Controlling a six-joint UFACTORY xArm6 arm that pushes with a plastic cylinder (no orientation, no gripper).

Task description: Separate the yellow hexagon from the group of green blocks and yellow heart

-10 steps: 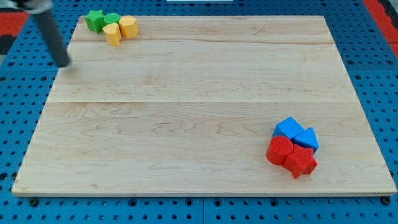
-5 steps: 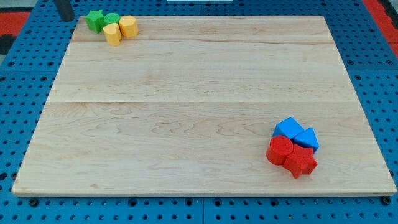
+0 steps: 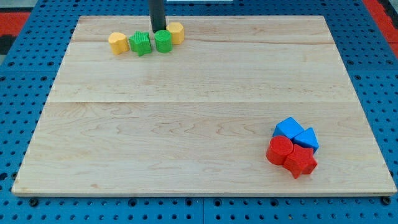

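Four blocks lie in a loose row near the view's top on the wooden board (image 3: 199,124). From left to right they are a yellow heart (image 3: 117,43), a green star (image 3: 140,43), a green cylinder (image 3: 163,41) and the yellow hexagon (image 3: 176,32). The hexagon touches the green cylinder's upper right side. My tip (image 3: 158,31) is just above the green cylinder, between the green star and the yellow hexagon, close to the hexagon's left side. The rod runs up out of the view's top.
At the view's lower right sits a tight cluster: a blue block (image 3: 288,129), a blue triangle (image 3: 306,138), a red cylinder (image 3: 279,150) and a red block (image 3: 301,162). The blue pegboard table surrounds the board.
The rod has swept from the view's top left to behind the group. All four blocks have shifted right and spread into a row, with the hexagon now at the right end.
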